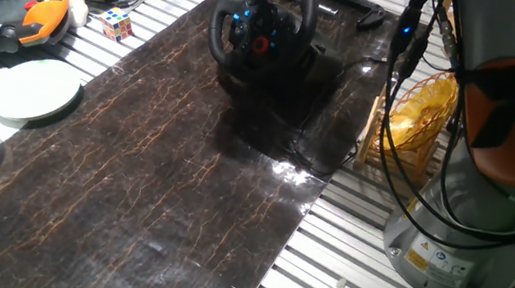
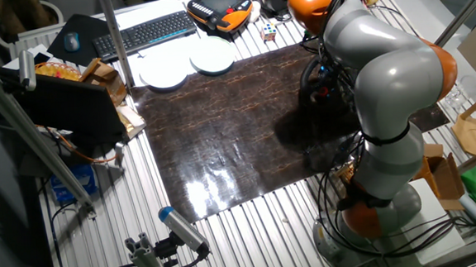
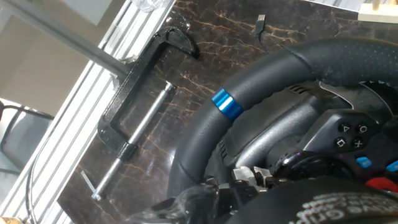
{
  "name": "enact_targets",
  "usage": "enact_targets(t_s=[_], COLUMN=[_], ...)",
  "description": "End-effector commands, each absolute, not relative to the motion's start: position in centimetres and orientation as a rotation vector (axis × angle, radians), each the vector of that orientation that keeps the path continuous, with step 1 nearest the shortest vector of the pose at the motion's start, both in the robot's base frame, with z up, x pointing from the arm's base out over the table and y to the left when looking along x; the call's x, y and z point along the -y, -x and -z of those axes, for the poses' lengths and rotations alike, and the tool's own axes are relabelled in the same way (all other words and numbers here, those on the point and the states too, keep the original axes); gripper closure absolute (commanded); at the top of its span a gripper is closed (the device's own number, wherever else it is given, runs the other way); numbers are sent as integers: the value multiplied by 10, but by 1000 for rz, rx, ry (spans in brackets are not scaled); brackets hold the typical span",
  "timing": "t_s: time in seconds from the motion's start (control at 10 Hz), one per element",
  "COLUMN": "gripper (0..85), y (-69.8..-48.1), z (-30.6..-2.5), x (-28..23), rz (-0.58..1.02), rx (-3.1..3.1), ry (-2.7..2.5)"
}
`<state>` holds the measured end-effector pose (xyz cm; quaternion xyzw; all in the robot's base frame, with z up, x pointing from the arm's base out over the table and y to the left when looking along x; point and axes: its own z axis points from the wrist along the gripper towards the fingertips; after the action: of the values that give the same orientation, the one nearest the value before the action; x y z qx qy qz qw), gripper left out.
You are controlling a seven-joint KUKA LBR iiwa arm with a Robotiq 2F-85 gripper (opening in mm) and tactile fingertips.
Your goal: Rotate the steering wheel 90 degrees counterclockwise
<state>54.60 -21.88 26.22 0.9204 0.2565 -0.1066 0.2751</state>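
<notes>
Black round steering wheel [image 1: 263, 22] with blue rim stripe on dark marbled worktop [image 1: 161, 181], black metal C-clamp [image 3: 134, 121] beside it, claw grip state cannot be told

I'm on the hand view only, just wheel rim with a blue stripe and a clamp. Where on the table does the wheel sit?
Observer: One fixed view shows the steering wheel at the far end of a dark mat.
Operator: What's near the mat?
Observer: A white plate lies beside its left edge.
Operator: And the arm?
Observer: In the other fixed view the arm bends over the wheel, hiding most of it.
</notes>
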Motion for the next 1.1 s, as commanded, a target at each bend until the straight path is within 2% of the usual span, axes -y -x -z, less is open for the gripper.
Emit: enact_targets(t_s=[0.0, 1.0], gripper=[843, 843], y=[-546, -547], z=[-263, -271], x=[219, 232], rz=[289, 288], rx=[-694, -719], ry=[-2470, -2470])
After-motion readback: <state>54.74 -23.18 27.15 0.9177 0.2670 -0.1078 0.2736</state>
